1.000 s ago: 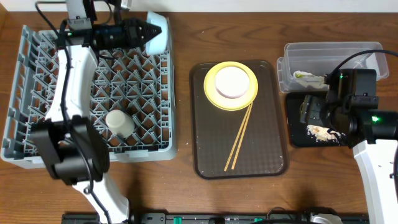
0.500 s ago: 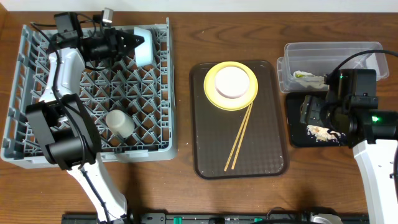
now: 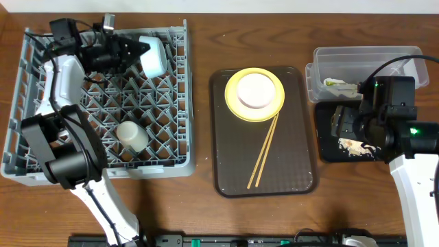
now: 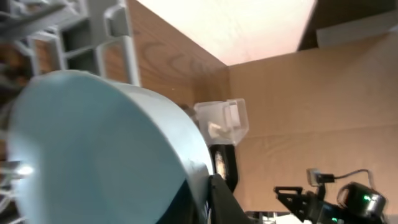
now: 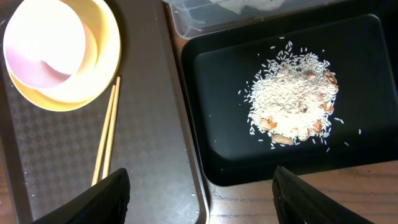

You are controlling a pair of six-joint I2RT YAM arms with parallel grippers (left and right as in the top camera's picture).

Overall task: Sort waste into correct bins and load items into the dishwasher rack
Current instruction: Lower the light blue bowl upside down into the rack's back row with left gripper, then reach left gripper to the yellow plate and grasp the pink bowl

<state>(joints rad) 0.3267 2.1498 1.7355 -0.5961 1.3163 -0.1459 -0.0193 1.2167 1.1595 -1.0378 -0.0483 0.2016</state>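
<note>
Wooden table. Grey rack: light-blue bowl, cream cup. Black tray: rice crumbs. Clear tub: wrapper. Right gripper fingers apart; left gripper unclear.

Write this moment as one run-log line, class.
left end effector: at light-blue bowl in rack | right end effector: open, by black tray

Light-blue bowl on edge at grey rack rear; cream cup inside; white bowl on yellow plate.

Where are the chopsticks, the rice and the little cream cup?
chopsticks (image 3: pixel 263 151), overhead view, middle of the pair.
rice (image 5: pixel 289 93), right wrist view, centre of the heap.
cream cup (image 3: pixel 132 136), overhead view, its side wall.
</note>
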